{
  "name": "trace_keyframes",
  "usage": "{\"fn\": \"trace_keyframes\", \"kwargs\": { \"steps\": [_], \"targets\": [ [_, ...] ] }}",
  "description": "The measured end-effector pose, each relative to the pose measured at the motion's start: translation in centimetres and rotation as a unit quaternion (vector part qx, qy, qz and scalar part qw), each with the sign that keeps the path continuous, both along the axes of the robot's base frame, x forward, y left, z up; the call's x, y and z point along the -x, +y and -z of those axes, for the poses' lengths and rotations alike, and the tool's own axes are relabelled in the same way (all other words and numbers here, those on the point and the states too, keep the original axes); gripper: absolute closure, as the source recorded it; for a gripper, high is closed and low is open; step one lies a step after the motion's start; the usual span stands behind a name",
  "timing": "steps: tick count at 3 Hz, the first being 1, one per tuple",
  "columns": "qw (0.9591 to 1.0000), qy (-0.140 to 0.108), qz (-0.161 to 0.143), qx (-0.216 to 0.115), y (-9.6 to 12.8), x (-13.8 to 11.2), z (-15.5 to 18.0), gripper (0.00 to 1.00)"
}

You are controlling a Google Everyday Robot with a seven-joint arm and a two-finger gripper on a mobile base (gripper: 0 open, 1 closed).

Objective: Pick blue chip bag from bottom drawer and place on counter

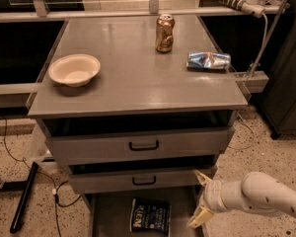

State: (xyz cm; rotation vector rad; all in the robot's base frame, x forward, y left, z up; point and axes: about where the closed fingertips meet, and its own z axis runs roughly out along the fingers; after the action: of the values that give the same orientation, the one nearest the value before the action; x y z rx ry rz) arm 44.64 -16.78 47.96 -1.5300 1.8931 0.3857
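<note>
Jaws spread wide, nothing between them: I read the gripper [200, 197] at lower right, at the right edge of the bottom drawer [108, 215], fingers pointing left. The blue chip bag [150, 215] lies flat on the drawer floor just left of the jaws, apart from them. Its lower edge is cut off by the frame, as is the drawer's front. White arm [266, 197] runs off right. Above, the counter [138, 85] carries a bowl [74, 69], soda can [165, 32] and blue-and-silver can lying on its side.
</note>
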Motion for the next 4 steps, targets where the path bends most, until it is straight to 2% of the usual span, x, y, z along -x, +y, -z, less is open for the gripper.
{"fn": "trace_keyframes", "kwargs": {
  "steps": [1, 2, 4],
  "targets": [
    [0.9998, 0.014, 0.004, -0.015, 0.5, -0.3, 3.4, 0.00],
    [0.9992, 0.026, 0.008, -0.029, 1.2, -1.2, 9.9, 0.00],
    [0.9978, 0.045, -0.021, -0.043, 4.3, -0.9, 21.4, 0.00]
  ]
}}
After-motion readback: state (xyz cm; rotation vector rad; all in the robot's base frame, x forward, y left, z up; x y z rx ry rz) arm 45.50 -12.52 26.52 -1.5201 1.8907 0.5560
